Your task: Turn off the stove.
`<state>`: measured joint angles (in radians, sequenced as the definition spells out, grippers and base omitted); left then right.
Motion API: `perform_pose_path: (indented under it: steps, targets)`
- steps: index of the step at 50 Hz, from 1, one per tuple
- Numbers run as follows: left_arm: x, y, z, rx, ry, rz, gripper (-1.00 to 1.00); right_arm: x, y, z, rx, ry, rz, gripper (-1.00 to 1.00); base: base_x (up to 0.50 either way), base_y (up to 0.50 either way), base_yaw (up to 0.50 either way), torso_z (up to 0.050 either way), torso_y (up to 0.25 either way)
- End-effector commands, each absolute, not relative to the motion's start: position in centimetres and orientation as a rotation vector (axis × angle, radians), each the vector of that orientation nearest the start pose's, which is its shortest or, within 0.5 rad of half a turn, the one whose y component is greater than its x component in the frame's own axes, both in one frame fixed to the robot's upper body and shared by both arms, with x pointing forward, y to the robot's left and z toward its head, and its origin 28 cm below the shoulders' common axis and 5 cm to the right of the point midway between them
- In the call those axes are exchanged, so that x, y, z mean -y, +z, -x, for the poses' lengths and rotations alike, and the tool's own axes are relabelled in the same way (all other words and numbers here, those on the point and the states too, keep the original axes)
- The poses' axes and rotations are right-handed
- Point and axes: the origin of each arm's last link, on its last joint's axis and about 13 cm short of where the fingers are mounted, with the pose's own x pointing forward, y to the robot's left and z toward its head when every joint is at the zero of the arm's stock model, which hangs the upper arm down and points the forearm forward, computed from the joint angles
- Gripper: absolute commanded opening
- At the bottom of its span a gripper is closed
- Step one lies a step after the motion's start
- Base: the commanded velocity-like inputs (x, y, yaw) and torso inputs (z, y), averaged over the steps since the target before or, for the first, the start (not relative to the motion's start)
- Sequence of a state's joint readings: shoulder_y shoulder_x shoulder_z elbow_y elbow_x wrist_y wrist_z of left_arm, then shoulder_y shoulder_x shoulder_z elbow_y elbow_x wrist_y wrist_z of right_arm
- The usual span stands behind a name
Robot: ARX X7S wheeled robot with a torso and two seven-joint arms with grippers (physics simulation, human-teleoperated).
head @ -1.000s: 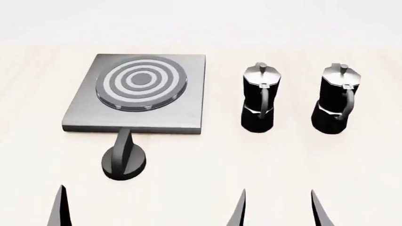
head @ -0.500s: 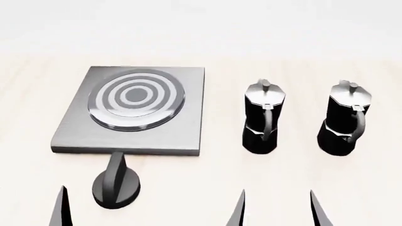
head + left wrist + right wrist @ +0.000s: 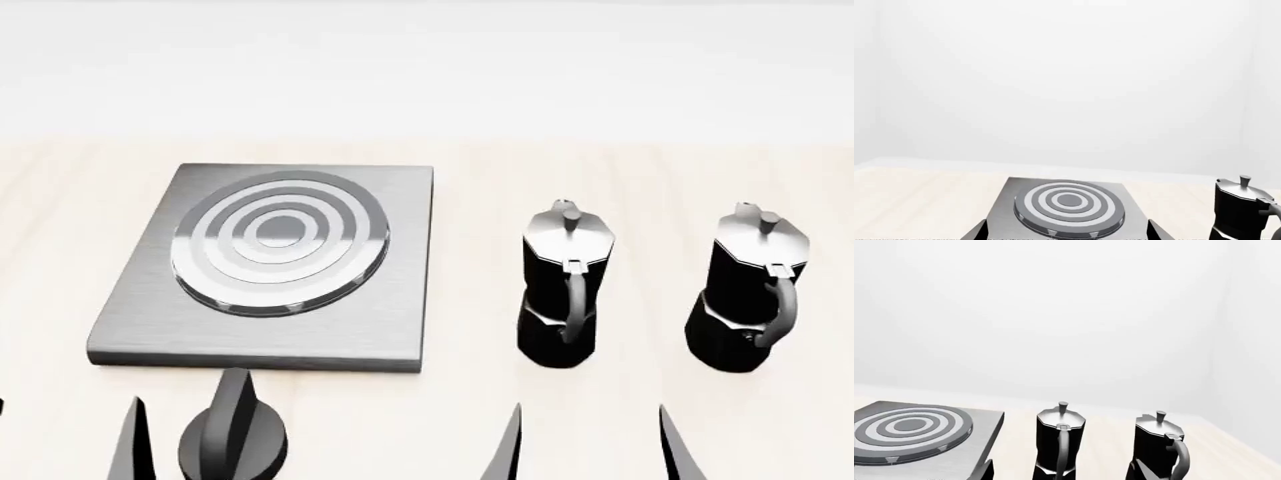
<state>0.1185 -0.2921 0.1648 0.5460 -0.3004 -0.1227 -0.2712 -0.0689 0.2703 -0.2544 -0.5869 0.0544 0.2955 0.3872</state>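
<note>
The stove is a brushed-grey square plate point(image 3: 387, 300) with a round ringed burner point(image 3: 280, 245) at the left of the head view. Its black ridged knob point(image 3: 234, 440) stands apart on the table just in front of the plate, its ridge pointing at the plate. My left gripper point(image 3: 67, 450) is open and empty, with one fingertip point(image 3: 134, 440) just left of the knob. In the left wrist view point(image 3: 1066, 236) its jaws stand wide apart in front of the plate point(image 3: 1004, 200); the knob is hidden there. My right gripper point(image 3: 590, 455) is open and empty, short of the pots.
Two black-and-silver moka pots point(image 3: 567, 285) point(image 3: 754, 290) stand upright right of the stove, handles facing me. In the right wrist view the nearer pot point(image 3: 1057, 440) sits straight ahead between the open jaws. The pale wooden table point(image 3: 467, 180) runs back to a white wall.
The stove, knob and pots have slid down in the head view and look closer. Both grippers' fingertips stay at the same spots at the bottom edge.
</note>
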Motion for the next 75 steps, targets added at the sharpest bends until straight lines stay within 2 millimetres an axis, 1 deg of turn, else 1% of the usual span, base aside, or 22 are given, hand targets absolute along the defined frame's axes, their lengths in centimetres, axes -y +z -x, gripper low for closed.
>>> perform_pose_path:
  steps: [1,13,75]
  targets:
    - [-21.14,9.15,-17.48,0.22,-0.042,0.081,1.0,9.01,9.32,-17.98,0.185,-0.073,0.132,1.0,0.0,0.0,0.0,0.0,0.0]
    - [-21.11,9.06,-17.49,0.22,-0.044,0.071,1.0,8.97,9.36,-17.92,0.191,-0.062,0.131,1.0,0.0,0.0,0.0,0.0,0.0]
    - [-21.03,8.74,-17.53,0.21,-0.049,0.059,1.0,8.98,9.25,-17.94,0.19,-0.061,0.129,1.0,0.0,0.0,0.0,-0.004,-0.134]
